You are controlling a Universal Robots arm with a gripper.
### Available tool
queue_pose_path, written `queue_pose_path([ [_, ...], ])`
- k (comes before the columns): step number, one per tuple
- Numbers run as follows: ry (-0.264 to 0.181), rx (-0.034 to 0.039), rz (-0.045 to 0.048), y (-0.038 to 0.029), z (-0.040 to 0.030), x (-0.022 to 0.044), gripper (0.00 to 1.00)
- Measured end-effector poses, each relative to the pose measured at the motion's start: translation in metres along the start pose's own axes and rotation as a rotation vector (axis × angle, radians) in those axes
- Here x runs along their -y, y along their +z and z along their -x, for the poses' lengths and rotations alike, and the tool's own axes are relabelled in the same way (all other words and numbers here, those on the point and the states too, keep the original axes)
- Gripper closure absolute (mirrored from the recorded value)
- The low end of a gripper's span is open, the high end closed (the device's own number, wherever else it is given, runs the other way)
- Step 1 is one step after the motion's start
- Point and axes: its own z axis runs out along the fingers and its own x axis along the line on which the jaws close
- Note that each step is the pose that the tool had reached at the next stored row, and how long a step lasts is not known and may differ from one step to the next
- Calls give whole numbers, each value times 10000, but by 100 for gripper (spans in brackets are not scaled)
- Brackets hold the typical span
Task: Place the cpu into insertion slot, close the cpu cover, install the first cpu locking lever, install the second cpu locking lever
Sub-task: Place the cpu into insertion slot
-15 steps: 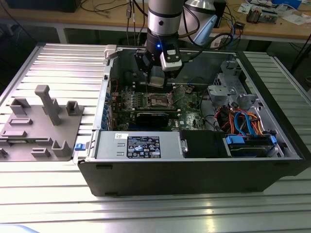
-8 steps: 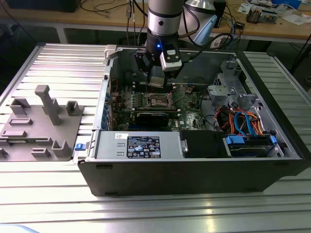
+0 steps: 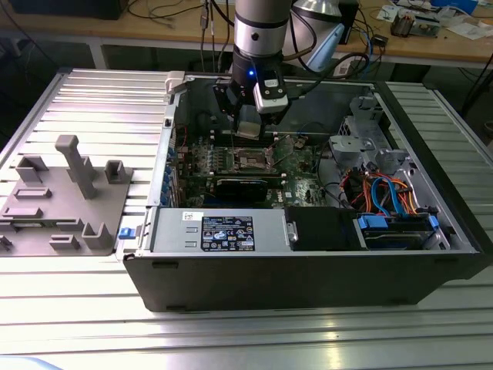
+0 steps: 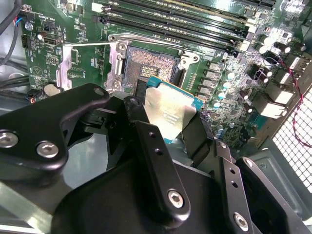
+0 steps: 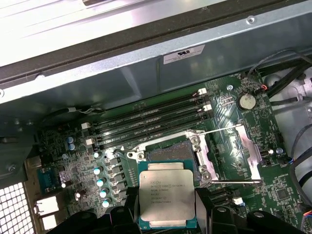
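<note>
First wrist view: claw [image 5: 167,207] clenched on cpu [image 5: 166,187], near but apart from empty insertion slot [image 5: 170,155]; cpu cover [image 5: 234,153] swung open. Exterior view: insertion slot at 6 o'clock from claw.

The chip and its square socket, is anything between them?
No. In both wrist views the gripper holds the cpu near the bare insertion slot, nothing between.

We are in a robotics or electronics lab: we see an open computer case [image 3: 308,285] on a ribbed aluminium table [image 3: 92,308], a grey fixture plate [image 3: 62,223] beside it, and a cable-strewn wooden workbench [image 3: 439,48] behind.
</note>
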Motion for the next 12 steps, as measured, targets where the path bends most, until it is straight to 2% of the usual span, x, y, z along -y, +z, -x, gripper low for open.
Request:
queue_pose_path([
  [12,78,8,-7,3,0,0,45],
])
